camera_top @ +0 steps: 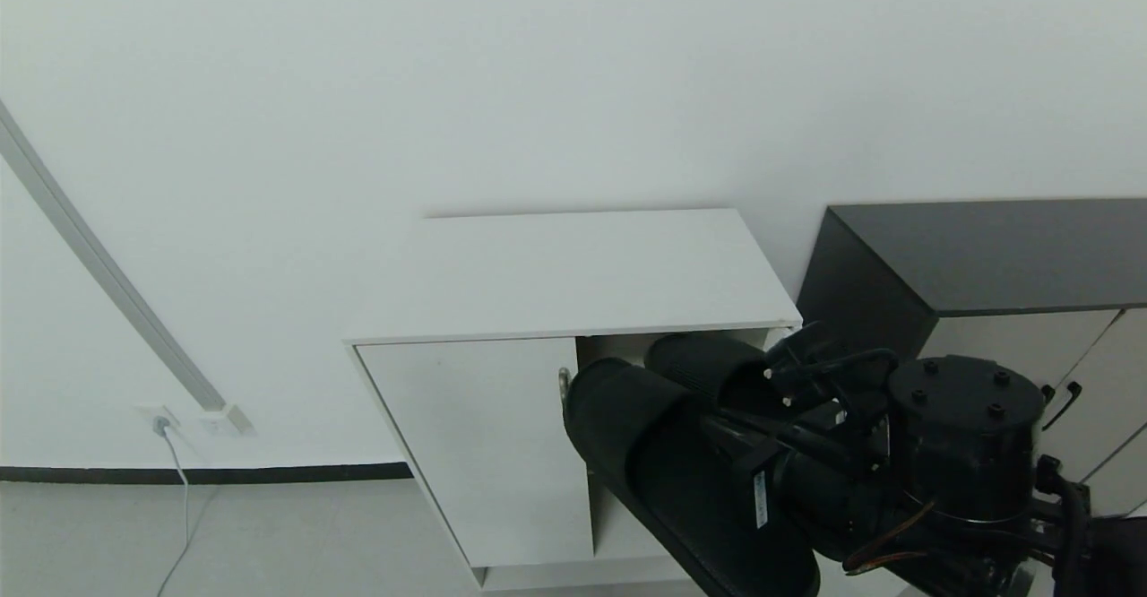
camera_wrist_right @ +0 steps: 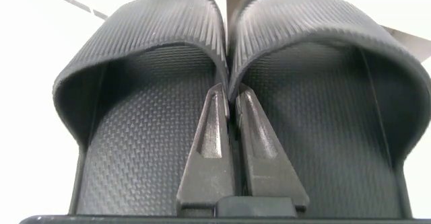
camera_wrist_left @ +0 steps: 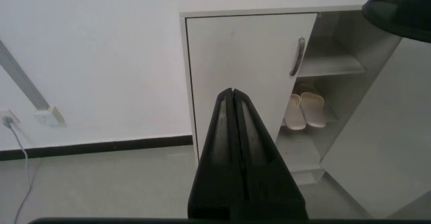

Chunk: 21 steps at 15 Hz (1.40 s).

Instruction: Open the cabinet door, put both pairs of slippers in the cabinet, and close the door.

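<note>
Right gripper: clamped on the black slippers, fingers pinching the two inner edges together so the pair hangs as one piece. Left gripper: fingers pressed together, holding nothing, well back from the cabinet and facing its closed left door.

The right half of the cabinet stands open. The beige slippers lie on a lower shelf inside, toes inward. A bare shelf sits above them.

Key relation: the black pair's long axis points at the open bay, toes leading, just in front of it and near the cabinet's top edge. The right arm is far the nearer.

My judgement: the pair needs to go straight forward along that axis, dropping enough to clear the top panel.
</note>
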Available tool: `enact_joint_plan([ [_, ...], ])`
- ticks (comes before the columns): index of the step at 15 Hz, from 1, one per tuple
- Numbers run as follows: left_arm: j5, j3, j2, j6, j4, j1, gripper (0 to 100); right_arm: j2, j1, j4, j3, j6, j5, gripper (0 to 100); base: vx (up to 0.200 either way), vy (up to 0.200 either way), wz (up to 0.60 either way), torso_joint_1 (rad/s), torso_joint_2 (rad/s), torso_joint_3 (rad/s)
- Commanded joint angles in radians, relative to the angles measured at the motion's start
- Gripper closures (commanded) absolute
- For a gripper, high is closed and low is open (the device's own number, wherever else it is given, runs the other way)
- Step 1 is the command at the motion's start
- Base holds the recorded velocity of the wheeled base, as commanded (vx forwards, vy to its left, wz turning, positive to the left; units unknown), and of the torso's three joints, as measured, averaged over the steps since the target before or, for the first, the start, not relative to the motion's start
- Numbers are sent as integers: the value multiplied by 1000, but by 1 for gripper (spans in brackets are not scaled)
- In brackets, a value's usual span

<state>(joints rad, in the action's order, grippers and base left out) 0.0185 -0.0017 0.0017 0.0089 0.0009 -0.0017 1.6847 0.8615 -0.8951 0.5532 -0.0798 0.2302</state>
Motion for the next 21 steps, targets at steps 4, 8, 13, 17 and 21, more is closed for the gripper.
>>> enact_joint_plan([
  [4,0,0,0,0,1,0,100,6,2,-1,-9,0,0,100,0,0,0,-150,338,194],
  [8,0,0,0,0,1,0,100,3,2,-1,-13,0,0,100,0,0,0,-201,482,266],
  [13,0,0,0,0,2,0,100,1,2,-1,-19,0,-2,100,0,0,0,-227,543,316],
  [17,0,0,0,0,1,0,100,4,2,-1,-22,0,-5,100,0,0,0,-196,522,316],
  [21,0,0,0,-1,1,0,100,3,2,-1,-22,0,-5,100,0,0,0,-177,502,319],
])
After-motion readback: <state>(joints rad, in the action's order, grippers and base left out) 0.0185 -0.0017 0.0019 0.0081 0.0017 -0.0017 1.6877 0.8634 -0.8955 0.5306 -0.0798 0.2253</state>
